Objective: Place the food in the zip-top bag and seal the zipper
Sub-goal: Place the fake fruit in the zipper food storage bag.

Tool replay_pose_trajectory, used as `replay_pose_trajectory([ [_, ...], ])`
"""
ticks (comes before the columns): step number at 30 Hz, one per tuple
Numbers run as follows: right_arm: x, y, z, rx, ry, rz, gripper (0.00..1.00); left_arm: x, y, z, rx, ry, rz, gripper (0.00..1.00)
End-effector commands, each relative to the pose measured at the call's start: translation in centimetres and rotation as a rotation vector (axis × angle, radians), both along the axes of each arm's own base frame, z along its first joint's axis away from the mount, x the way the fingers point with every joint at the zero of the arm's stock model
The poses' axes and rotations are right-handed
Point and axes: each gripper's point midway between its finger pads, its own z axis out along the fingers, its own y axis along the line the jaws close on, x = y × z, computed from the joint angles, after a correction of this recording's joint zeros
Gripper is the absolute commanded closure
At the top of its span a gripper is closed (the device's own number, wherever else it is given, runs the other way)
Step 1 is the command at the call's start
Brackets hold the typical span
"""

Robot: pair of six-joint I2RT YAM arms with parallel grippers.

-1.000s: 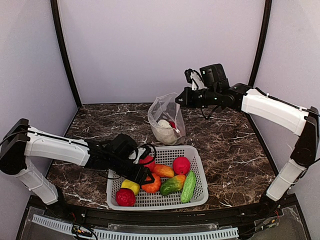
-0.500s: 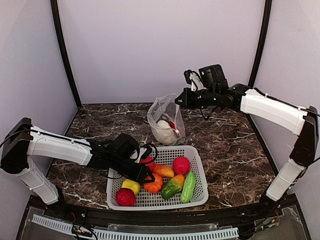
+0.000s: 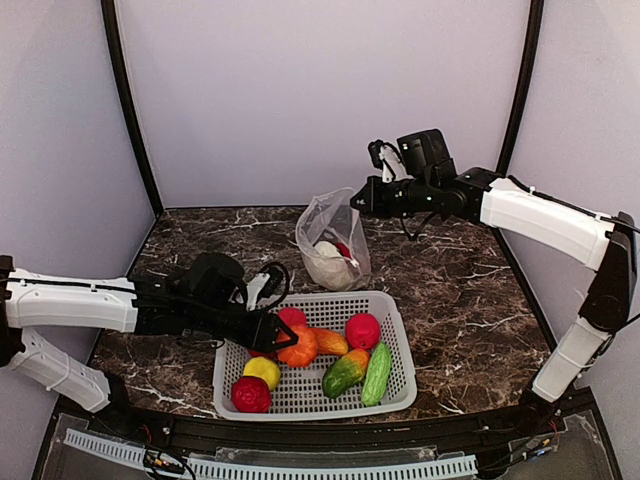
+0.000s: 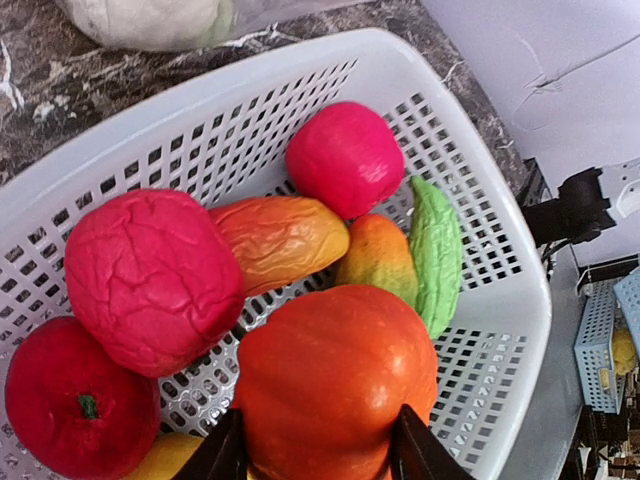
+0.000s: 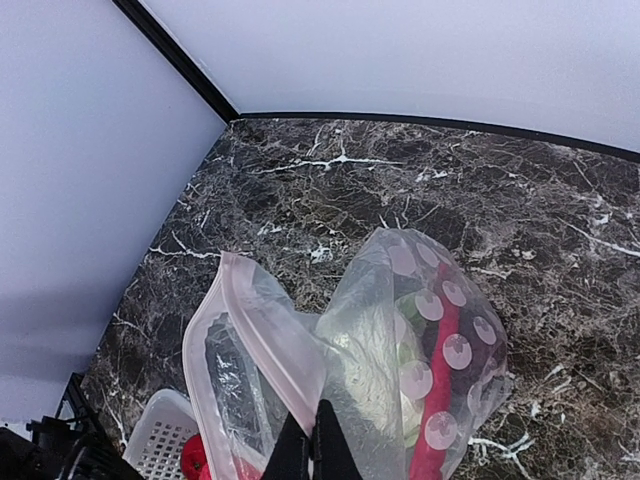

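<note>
— Dark marble table (image 3: 460, 280), lilac walls (image 3: 320, 90) on three sides. Where do we find the bag?

— The bag (image 3: 335, 238) stands upright toward the far edge, about midway between the left and right edges. Our right gripper (image 3: 358, 197) is pinched tight on its rim from above, and the mouth gapes open. The zipper (image 5: 188, 345) curves along that open rim, unsealed.

— Anything inside?

— A cauliflower (image 3: 325, 262) at the bottom, with something red beside it that we cannot make out.

— And the rest of the food?

— In the basket (image 3: 405, 345) at the near edge, centred. Our left gripper (image 4: 318, 452) reaches in over its left side and grips a pumpkin (image 4: 335, 380), one finger on each flank. We cannot tell whether it is clear of the others. Just beside it lie a wrinkled red fruit (image 4: 150, 280) and a smooth red fruit (image 4: 75, 410). Toward the right are a pink ball (image 3: 363, 330), a mango (image 3: 345, 370) and a cucumber (image 3: 377, 372), the last two touching.
</note>
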Motion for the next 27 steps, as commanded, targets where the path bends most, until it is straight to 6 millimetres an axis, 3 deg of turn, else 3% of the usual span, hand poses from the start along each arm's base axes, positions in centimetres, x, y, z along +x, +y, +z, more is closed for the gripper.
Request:
replay_pose_trajectory([
  [1,0.3,-0.1,1.9,0.015,-0.044,-0.017,1.00,0.2,0.8,3.3,-0.044,-0.061,0.031,0.63],
  [4,0.2,-0.4,2.2,0.013,-0.053,-0.023,1.00,1.4,0.5,7.4,-0.082,-0.146,0.046,0.63],
  [5,0.2,-0.5,2.2,0.011,-0.053,-0.025,1.00,1.8,0.7,8.0,-0.072,-0.164,0.044,0.63],
  [6,0.2,-0.5,2.1,0.010,-0.052,-0.026,1.00,2.4,0.3,10.2,-0.101,-0.195,0.051,0.63],
  [7,0.2,-0.5,2.1,0.010,-0.051,-0.026,1.00,3.2,0.5,10.5,-0.089,-0.208,0.058,0.63],
  [12,0.2,-0.2,1.7,0.013,-0.041,-0.018,1.00,8.2,-0.9,16.7,-0.133,-0.346,0.123,0.65],
  [17,0.2,-0.2,2.0,0.015,-0.050,-0.011,1.00,13.1,-2.1,19.4,-0.144,-0.412,0.186,0.65],
  [23,0.2,-0.3,2.5,0.012,-0.062,-0.014,1.00,17.4,-3.4,16.4,-0.038,-0.399,0.218,0.65],
  [27,0.2,-0.2,2.6,0.015,-0.062,-0.009,1.00,18.2,-4.4,15.2,-0.014,-0.388,0.196,0.65],
])
